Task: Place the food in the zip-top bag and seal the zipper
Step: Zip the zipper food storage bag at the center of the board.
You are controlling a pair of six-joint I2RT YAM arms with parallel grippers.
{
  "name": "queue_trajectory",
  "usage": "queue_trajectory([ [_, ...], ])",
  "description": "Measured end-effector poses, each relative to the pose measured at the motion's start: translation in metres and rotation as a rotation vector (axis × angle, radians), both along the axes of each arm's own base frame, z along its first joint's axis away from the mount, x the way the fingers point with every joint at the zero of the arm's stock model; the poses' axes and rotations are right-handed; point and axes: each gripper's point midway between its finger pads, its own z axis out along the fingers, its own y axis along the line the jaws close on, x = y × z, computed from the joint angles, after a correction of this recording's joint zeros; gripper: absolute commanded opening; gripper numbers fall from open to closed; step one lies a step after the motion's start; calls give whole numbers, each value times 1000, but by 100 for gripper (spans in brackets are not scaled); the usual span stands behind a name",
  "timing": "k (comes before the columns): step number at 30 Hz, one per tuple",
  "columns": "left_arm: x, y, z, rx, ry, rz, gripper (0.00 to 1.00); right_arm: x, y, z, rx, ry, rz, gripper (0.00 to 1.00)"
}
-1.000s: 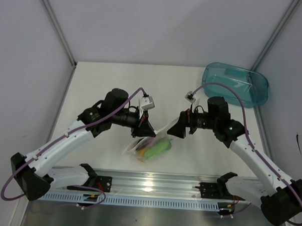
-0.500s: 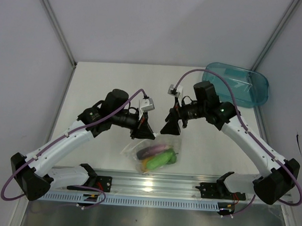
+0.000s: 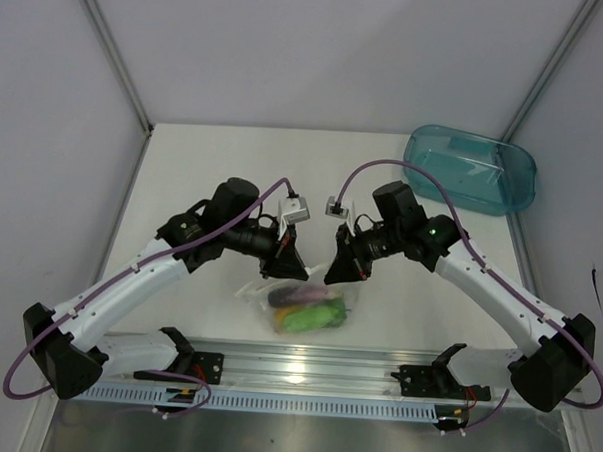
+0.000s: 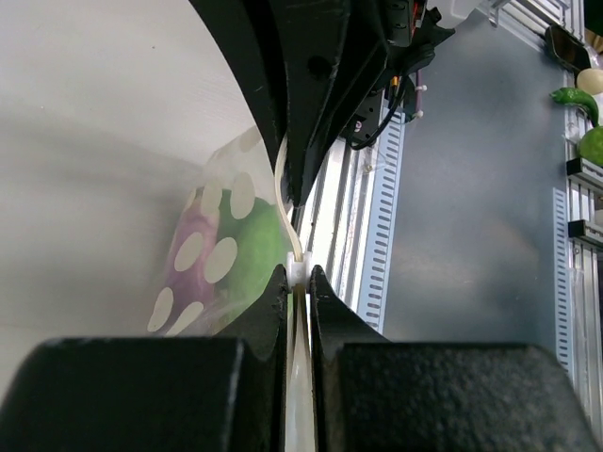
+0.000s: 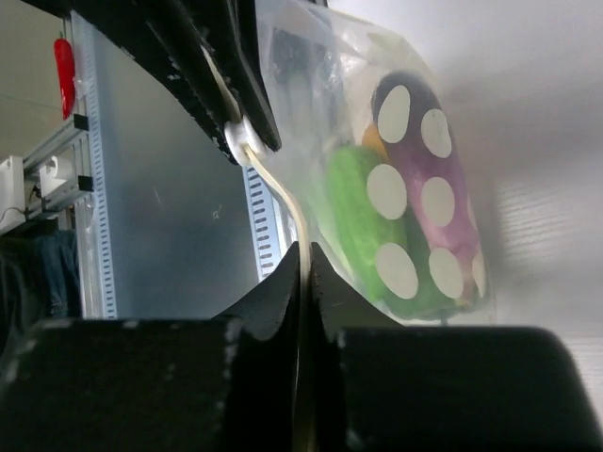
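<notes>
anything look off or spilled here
Nothing spilled: the food sits inside the zip-top bag. Only oddity: the zipper bows slack between the left gripper and right gripper, both pinching it.

1. The desk (image 3: 184,161) is white and fills the middle of the top view.
2. A tray (image 3: 471,168), teal and translucent, sits at the upper right of that view, on the desk's far right corner.
3. A silver rail (image 3: 305,369) runs across the lower part of the frame along the desk's near edge. A slotted strip (image 3: 304,398) lies just below it.
4. Pale grey walls (image 3: 319,47) close off the upper frame, with a slanted metal post (image 3: 114,53) at upper left.
5. In the left wrist view, green pieces (image 4: 592,141) rest on a rack at the right edge.
6. In the right wrist view, a small red thing (image 5: 62,58) shows at upper left, too blurred to identify.
</notes>
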Motion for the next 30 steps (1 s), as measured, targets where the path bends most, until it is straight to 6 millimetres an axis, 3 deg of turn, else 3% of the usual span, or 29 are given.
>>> queue_trajectory([
  [5,1,0,-1,4,-2,8,2,10,2,-4,-18,-24,-67,0],
  [11,21,4,-1,33,-55,121,1,39,-5,-2,-55,-89,-245,0],
  [16,35,22,2,56,-126,268,1,68,-22,0,-77,-123,-401,0],
  [22,39,44,5,58,-165,411,4,87,-40,4,-95,-155,-532,0],
  [30,48,69,-2,93,-168,581,1,106,-67,-7,-148,-145,-675,0],
])
